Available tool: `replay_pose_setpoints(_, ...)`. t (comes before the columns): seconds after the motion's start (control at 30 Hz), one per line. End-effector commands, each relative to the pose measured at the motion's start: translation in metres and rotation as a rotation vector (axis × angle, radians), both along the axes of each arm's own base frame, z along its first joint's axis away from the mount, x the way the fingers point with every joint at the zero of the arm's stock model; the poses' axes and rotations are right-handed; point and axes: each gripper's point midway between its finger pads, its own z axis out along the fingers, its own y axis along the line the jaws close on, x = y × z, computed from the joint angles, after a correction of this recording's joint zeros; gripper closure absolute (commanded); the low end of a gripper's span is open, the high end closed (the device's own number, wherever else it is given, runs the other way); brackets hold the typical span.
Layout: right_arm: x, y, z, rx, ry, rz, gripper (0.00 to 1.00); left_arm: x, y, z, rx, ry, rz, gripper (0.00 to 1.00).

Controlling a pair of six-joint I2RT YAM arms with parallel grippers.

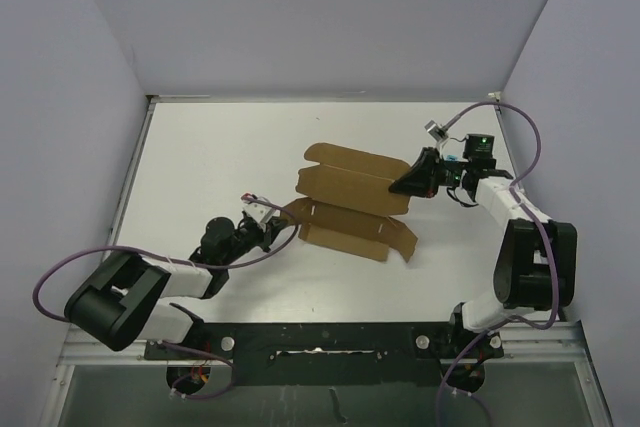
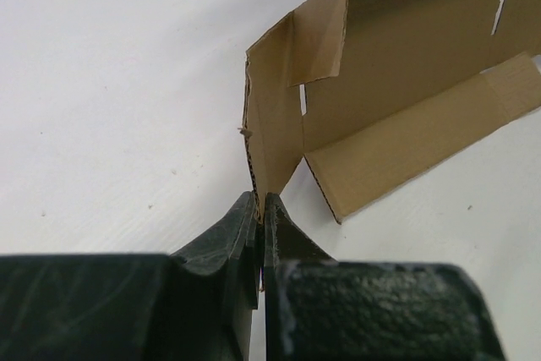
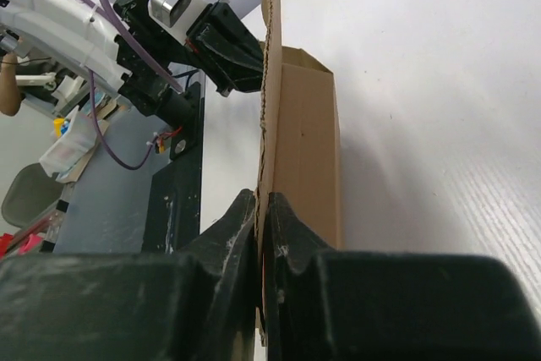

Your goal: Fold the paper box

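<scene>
The paper box [image 1: 345,202] is a brown die-cut cardboard sheet, partly folded, in the middle of the white table. My left gripper [image 1: 272,227] is shut on the box's left end flap [image 2: 272,137], which stands upright between the fingers. My right gripper [image 1: 405,184] is shut on the box's right edge; in the right wrist view the cardboard panel [image 3: 300,141] runs edge-on from between the fingers [image 3: 241,226]. The left gripper also shows in the right wrist view [image 3: 228,44], at the box's far end.
The white table [image 1: 220,157] is walled by grey panels at the back and sides. A black rail [image 1: 330,337] with the arm bases runs along the near edge. Purple cables loop from both arms.
</scene>
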Motion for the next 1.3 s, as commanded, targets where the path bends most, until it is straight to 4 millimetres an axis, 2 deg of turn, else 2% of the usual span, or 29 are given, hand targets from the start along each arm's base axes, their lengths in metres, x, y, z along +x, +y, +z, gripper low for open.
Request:
replay_pose_setpoints(0.0, -0.001, 0.007, 0.004, 0.017, -0.001, 0.047, 1.00, 0.014, 0.003, 0.018, -0.021, -0.109, 0.038, 1.00)
replay_pose_setpoints(0.37, -0.001, 0.017, -0.022, -0.035, 0.050, 0.060, 1.00, -0.002, 0.011, -0.008, -0.050, 0.006, 0.064, 1.00)
replay_pose_setpoints(0.5, 0.000, 0.017, -0.028, -0.056, 0.047, 0.058, 1.00, -0.007, 0.011, -0.012, -0.072, 0.040, 0.068, 1.00)
replay_pose_setpoints(0.83, -0.001, 0.017, -0.036, -0.096, 0.030, 0.061, 1.00, -0.016, 0.011, -0.001, -0.133, 0.099, 0.072, 0.96)
replay_pose_setpoints(1.1, -0.003, 0.017, -0.026, -0.075, -0.010, 0.073, 1.00, -0.025, 0.011, 0.008, -0.156, 0.129, 0.061, 0.95)
replay_pose_setpoints(1.27, -0.004, 0.014, -0.015, -0.061, -0.050, 0.071, 1.00, -0.024, 0.009, 0.016, -0.166, 0.112, 0.050, 0.98)
